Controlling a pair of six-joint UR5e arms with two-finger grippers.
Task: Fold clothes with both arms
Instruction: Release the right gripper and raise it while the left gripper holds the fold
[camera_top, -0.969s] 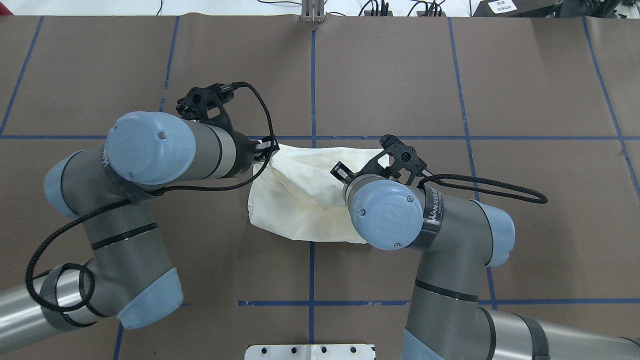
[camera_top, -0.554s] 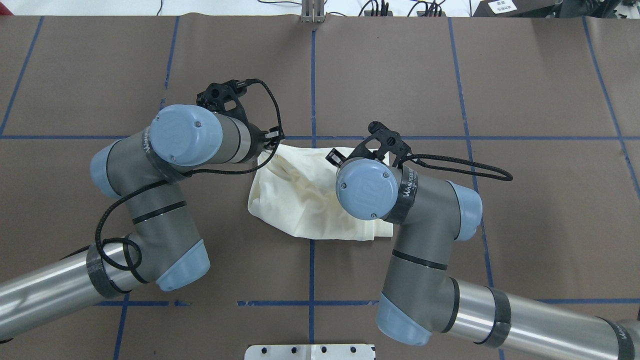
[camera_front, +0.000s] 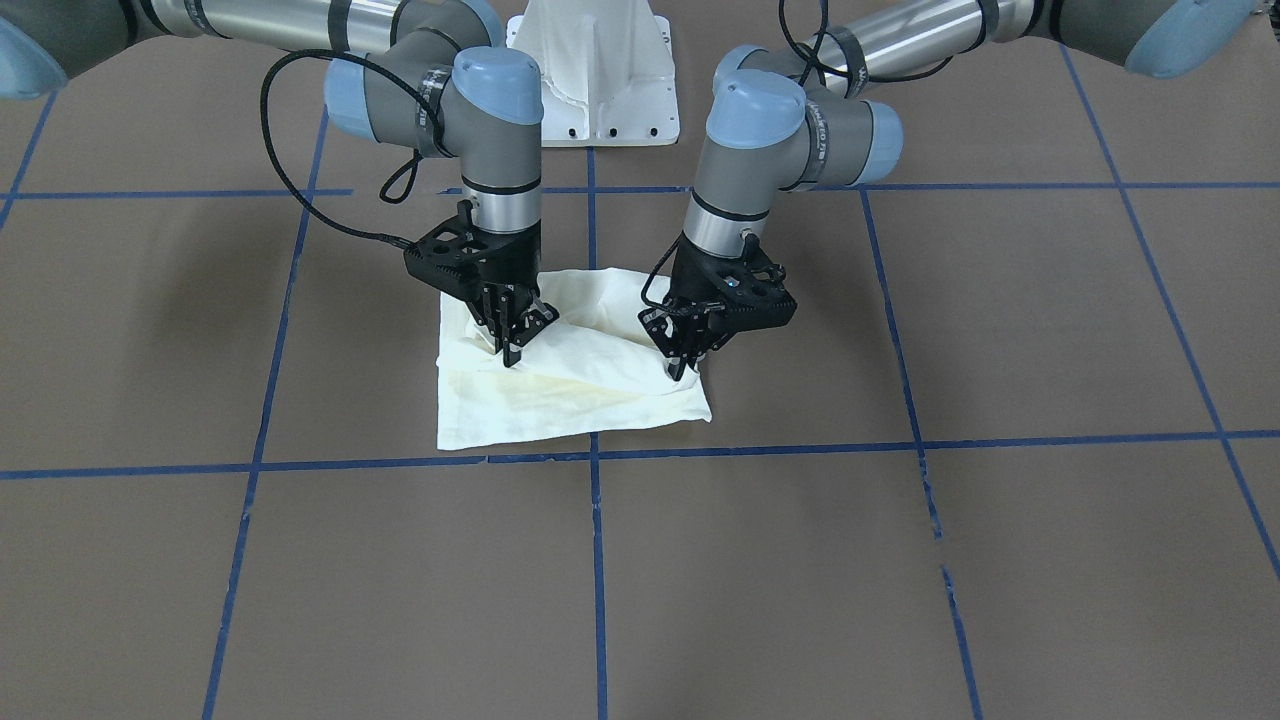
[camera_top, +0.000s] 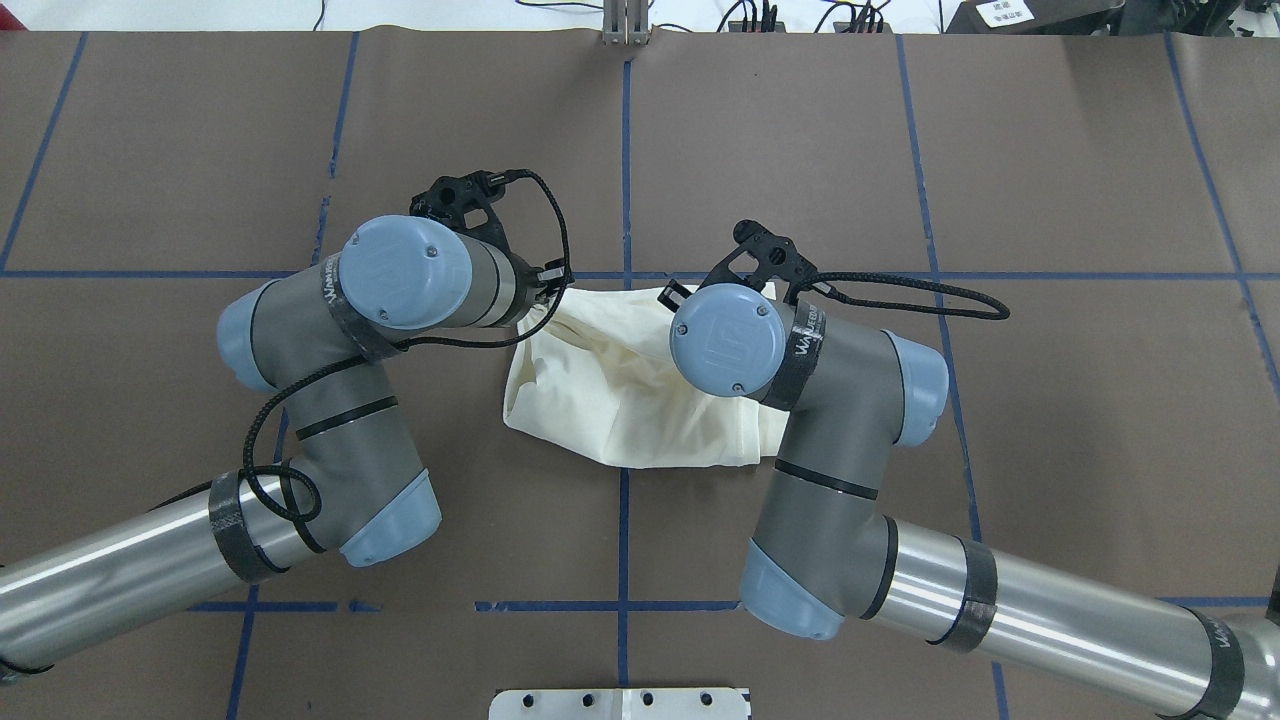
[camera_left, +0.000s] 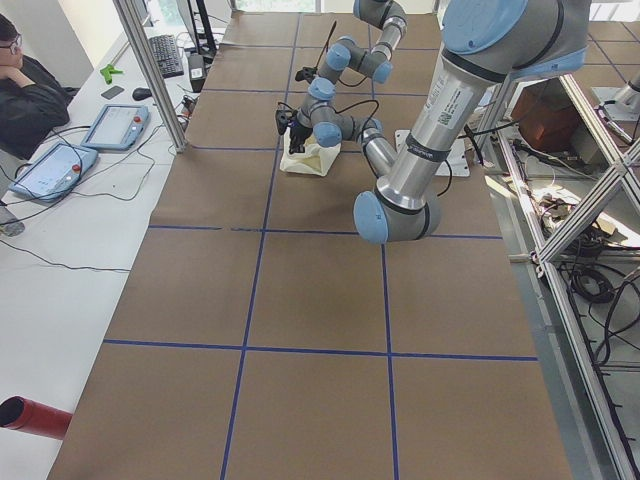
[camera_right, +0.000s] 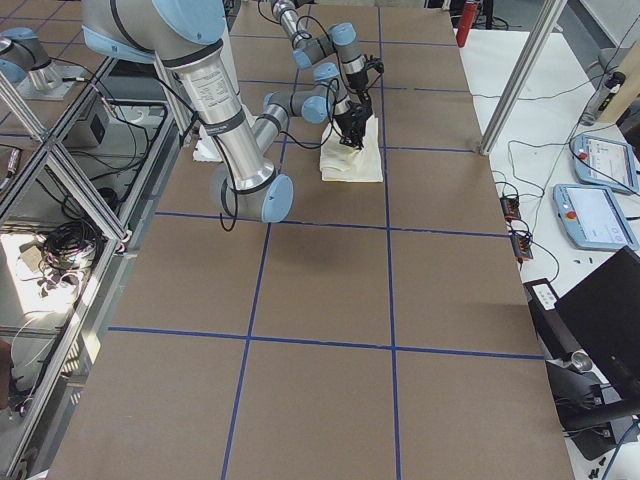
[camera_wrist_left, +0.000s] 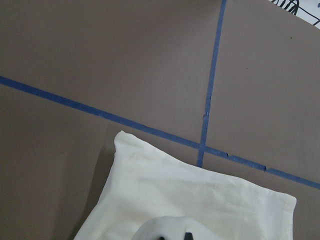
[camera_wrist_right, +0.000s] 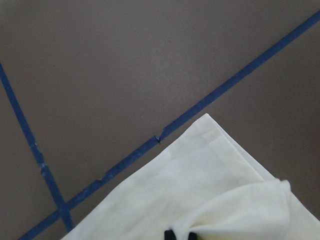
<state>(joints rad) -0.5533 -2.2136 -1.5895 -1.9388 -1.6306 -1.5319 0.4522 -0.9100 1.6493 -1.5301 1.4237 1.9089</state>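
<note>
- Shirt (camera_top: 620, 400): right part hidden under right arm (camera_top: 830, 400) in the overhead view.
- Left gripper (camera_front: 684, 368), right gripper (camera_front: 513, 348): hidden beneath the wrists overhead, cropped at the wrist views' lower edges, too small in the side views.
- Pedestal base (camera_top: 620, 703): cut by the overhead view's bottom edge.

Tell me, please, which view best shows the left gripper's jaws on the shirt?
The exterior front-facing view: there the left gripper plainly pinches a raised fold of the shirt. Overhead it is mostly hidden; the side views show it tiny; its wrist camera, only the tips.

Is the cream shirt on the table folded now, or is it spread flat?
Folded: the shirt lies as a compact layered rectangle, and the left pincer and right pincer pinch its upper layer.
</note>
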